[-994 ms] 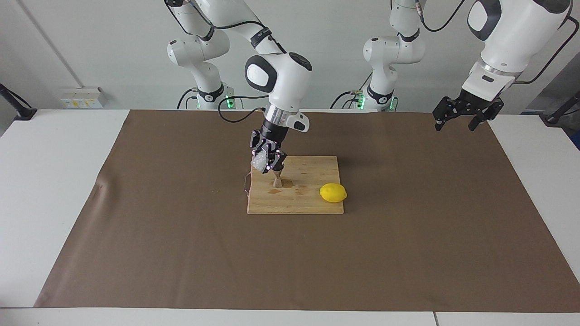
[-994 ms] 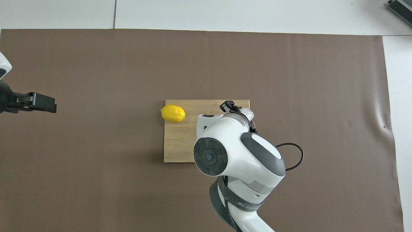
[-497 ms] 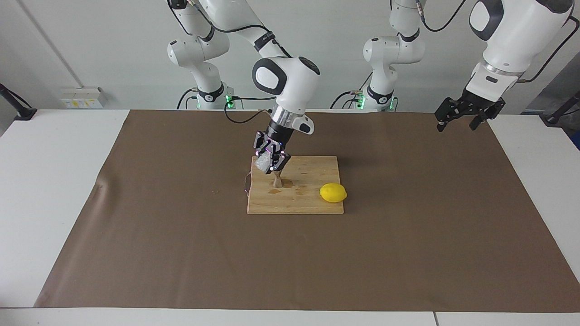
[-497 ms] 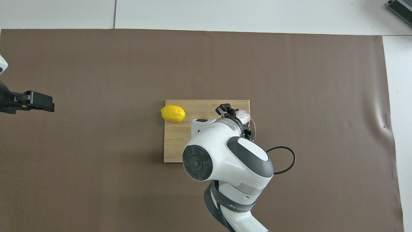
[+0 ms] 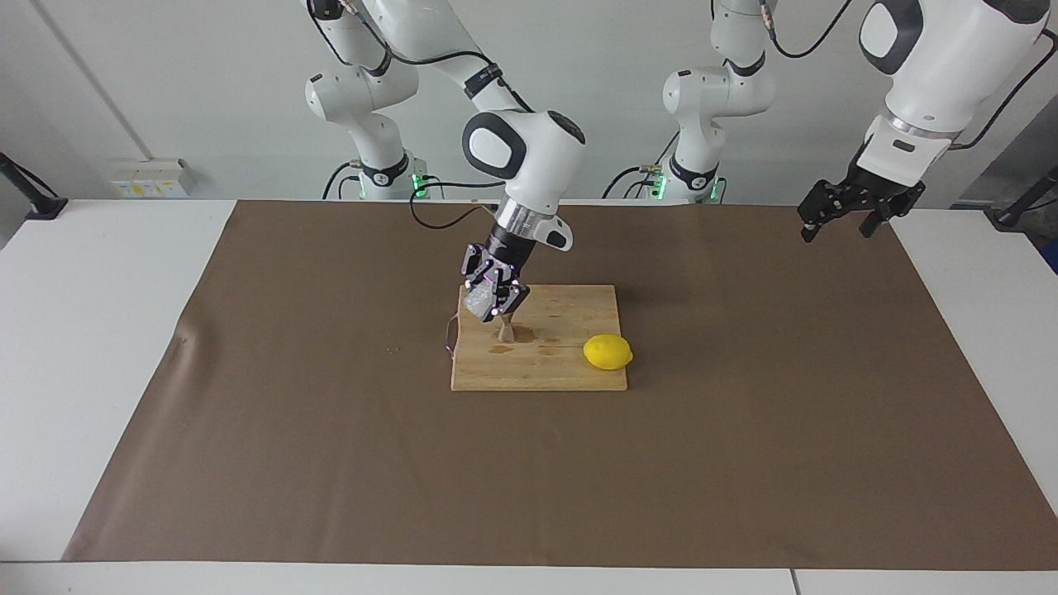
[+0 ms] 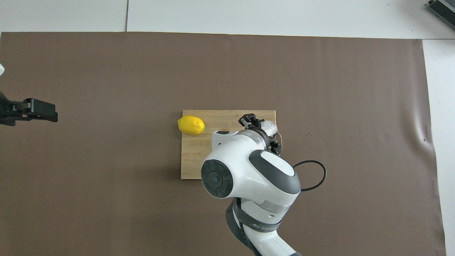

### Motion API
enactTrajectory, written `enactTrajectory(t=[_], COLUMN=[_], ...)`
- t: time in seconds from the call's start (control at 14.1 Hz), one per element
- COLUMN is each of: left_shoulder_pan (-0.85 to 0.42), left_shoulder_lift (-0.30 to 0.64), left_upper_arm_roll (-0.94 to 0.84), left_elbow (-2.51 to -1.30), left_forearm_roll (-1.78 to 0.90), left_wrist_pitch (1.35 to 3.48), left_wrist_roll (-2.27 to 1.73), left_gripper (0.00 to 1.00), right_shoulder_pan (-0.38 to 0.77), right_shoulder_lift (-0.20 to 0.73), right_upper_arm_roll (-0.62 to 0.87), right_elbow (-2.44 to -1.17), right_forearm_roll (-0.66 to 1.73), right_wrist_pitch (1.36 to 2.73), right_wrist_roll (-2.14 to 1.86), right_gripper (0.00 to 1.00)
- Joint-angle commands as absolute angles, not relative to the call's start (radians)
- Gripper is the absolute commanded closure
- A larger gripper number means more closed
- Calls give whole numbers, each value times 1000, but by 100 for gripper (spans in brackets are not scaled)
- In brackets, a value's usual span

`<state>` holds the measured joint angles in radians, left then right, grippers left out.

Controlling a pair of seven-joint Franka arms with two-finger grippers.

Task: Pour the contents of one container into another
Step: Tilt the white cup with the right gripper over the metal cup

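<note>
I'm mid-pour: my right gripper point(image 5: 493, 299) pinches the small faceted clear glass tumbler point(image 5: 477, 302), tipped over the slim steel hourglass jigger point(image 5: 505, 331) at the wooden board's point(image 5: 570, 368) 10 o'clock, next needing steady tilt, while the left gripper point(image 5: 841, 215) waits spread.

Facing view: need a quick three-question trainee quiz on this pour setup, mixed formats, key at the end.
1. True or false: the lemon lies on the cutting board.
2. Which gripper holds the glass tumbler? A) left gripper B) right gripper C) neither
3. Fill in: the tumbler is tilted over the steel ____ standing on the board.

Key
1. True.
2. B. The right gripper is shut on the tumbler; the left gripper waits open in the air over the left arm's end of the table.
3. jigger.
</note>
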<state>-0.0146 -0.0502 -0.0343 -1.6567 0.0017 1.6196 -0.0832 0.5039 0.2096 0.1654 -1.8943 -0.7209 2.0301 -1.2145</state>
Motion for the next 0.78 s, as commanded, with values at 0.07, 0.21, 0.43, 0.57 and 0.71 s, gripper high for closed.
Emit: enactTrajectory(t=[0.07, 0.21, 0.43, 0.57, 0.71], left_shoulder_pan=[3, 3, 3, 3, 2], left_shoulder_lift=[-74, -77, -77, -77, -77], left_upper_arm_roll=[-49, -49, -49, -49, -49], left_elbow=[-1701, -1703, -1701, -1701, -1701], left_forearm_roll=[3, 3, 3, 3, 3], left_wrist_pitch=[1629, 1629, 1618, 1618, 1618], left_wrist_roll=[-98, -98, -89, -92, -92], left_gripper=[0, 0, 0, 0, 0], right_shoulder_pan=[497, 497, 494, 492, 486], right_shoulder_lift=[212, 199, 181, 178, 176], right_upper_arm_roll=[175, 179, 179, 179, 179], right_elbow=[-1870, -1868, -1861, -1853, -1847], right_forearm_roll=[-736, -727, -690, -667, -640], right_wrist_pitch=[2000, 1993, 1994, 1996, 1997], right_wrist_roll=[-1196, -1198, -1203, -1201, -1203], right_gripper=[100, 100, 100, 100, 100])
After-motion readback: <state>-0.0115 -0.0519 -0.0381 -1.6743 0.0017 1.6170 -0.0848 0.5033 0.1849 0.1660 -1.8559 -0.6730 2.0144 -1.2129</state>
